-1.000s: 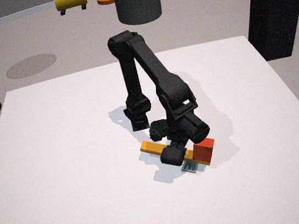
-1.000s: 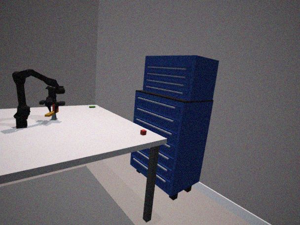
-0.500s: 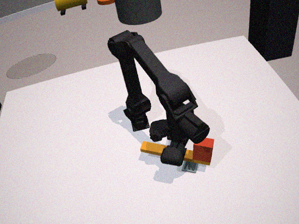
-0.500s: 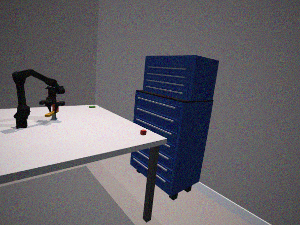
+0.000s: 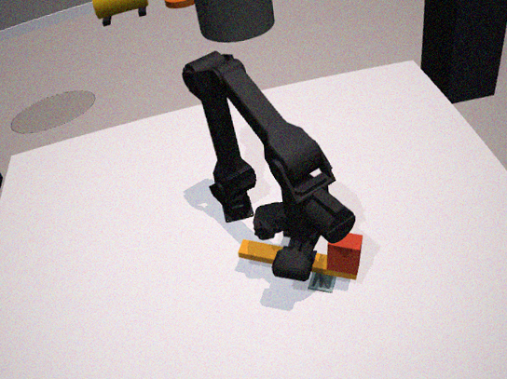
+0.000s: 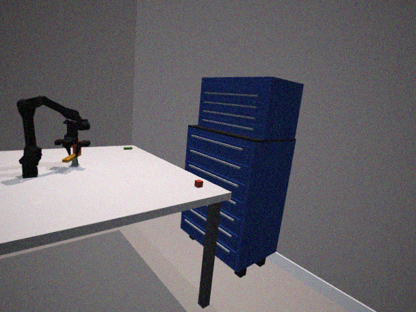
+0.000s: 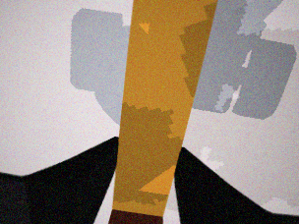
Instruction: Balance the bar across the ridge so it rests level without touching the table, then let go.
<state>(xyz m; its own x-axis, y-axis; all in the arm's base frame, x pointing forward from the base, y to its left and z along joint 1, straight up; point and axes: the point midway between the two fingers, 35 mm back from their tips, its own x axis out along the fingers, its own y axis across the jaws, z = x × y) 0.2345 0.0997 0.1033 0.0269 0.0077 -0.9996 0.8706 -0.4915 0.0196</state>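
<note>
Spanning claw [image 5: 297, 253] [image 6: 73, 154] [image 7: 148, 148] | orange bar [image 5: 261, 251] [image 6: 69, 158] [image 7: 159, 64] | clamped between its fingers

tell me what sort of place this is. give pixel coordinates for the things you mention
Probably a workshop or robotics lab: a tall blue drawer cabinet [image 6: 219, 157] stands by a plain grey wall [image 6: 342, 137], and a black jointed robot arm [image 5: 249, 103] [image 6: 29, 126] is mounted on a large white table [image 5: 146, 336] [image 6: 120, 191].

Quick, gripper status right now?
Gripper: jaws closed on the orange bar, holding it near the ridge.
</note>
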